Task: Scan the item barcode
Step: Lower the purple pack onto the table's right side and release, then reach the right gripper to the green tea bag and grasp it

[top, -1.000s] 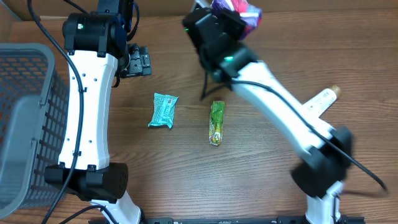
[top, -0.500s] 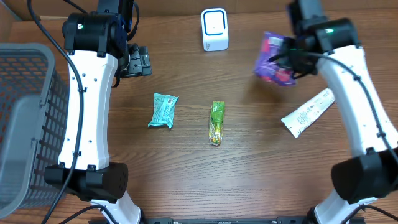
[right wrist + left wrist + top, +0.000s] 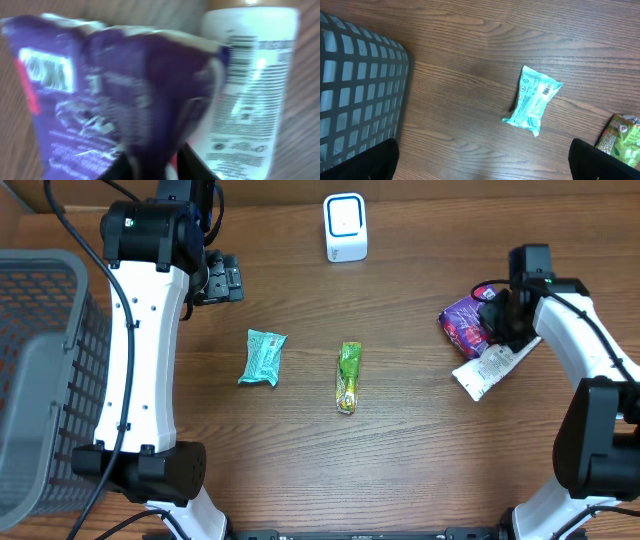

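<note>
The left claw (image 3: 487, 162) hung wide open and empty with the teal packet (image 3: 532, 100) just ahead, while the right claw (image 3: 497, 320), well apart from the scanner (image 3: 345, 227), sat on the purple packet (image 3: 462, 328) beside the white tube (image 3: 495, 365), its grip impossible to tell through blur, so setting down seemed in hand, needing a clean release and lift.

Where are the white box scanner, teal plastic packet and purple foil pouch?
white box scanner (image 3: 345, 227), overhead view, its top face
teal plastic packet (image 3: 534, 100), left wrist view, wrapper middle
purple foil pouch (image 3: 463, 328), overhead view, left half
</note>
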Robot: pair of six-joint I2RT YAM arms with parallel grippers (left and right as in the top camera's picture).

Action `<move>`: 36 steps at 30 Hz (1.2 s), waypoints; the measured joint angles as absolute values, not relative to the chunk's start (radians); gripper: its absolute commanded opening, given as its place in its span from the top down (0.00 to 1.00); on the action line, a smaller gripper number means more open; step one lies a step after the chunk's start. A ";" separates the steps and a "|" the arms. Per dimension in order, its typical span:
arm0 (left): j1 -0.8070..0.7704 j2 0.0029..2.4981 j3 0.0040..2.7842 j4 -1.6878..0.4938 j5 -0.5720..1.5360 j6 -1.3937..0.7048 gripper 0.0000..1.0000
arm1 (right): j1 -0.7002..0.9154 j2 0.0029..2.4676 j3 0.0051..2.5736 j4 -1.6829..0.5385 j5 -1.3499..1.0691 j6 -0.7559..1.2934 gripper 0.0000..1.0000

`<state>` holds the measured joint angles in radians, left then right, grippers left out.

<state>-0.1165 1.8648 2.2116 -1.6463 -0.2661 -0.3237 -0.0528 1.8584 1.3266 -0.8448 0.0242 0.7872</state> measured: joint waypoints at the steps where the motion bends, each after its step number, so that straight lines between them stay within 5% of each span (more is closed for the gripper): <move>1: -0.117 1.865 2.212 -1.646 -0.266 -0.324 0.01 | -0.065 1.858 1.324 -0.854 0.022 0.790 0.63; 4: -0.117 1.865 2.212 -1.646 -0.266 -0.324 0.00 | -0.094 1.858 1.324 -0.868 0.018 0.768 0.57; 10: -0.117 1.865 2.212 -1.646 -0.266 -0.324 0.01 | -0.143 1.858 1.379 -0.996 -0.008 0.661 0.21; 15: -0.117 1.865 2.212 -1.646 -0.266 -0.324 0.00 | -0.115 1.839 1.536 -1.108 -0.051 0.549 0.08; 25: -0.117 1.865 2.212 -1.646 -0.266 -0.324 0.00 | 0.210 1.734 1.605 -1.113 -0.162 0.451 0.07; 30: -0.117 1.865 2.212 -1.646 -0.266 -0.324 0.01 | 0.387 1.757 1.556 -1.086 -0.183 0.444 0.19; 36: -0.117 1.865 2.212 -1.646 -0.266 -0.324 0.00 | 0.558 1.810 1.491 -1.016 -0.170 0.463 0.44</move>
<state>-0.1165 1.8648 2.2116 -1.6463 -0.2661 -0.3237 0.5579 1.8099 1.4914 -1.0161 -0.1703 0.4629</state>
